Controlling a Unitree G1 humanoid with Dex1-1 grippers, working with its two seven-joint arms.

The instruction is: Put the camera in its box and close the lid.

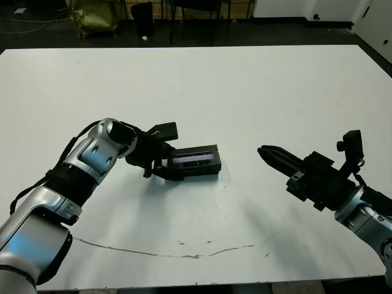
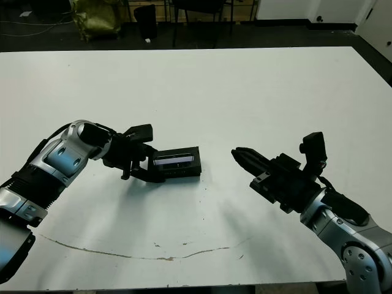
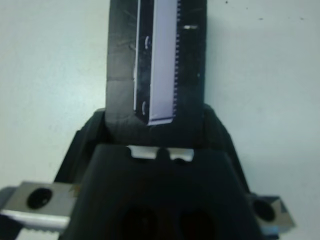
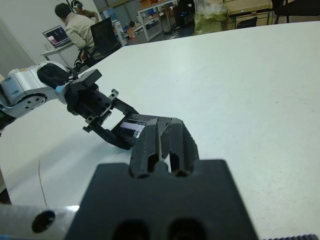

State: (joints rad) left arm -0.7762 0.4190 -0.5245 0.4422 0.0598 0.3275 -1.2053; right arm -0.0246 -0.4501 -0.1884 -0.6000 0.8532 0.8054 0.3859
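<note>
Left eye view, table: white, with a thin dark scuff line at 6 o'clock near the front edge.
Right gripper: at 4 o'clock, fingers pressed together, holding nothing, well apart from the box.
Left gripper: at 9 o'clock of the box, fingers clamped on its end.
Box: on the table near the middle; contents hidden.
Lid: on the box, pale lilac strip up.
Person: seated beyond the table in the right wrist view.

White table; seated person beyond
</note>
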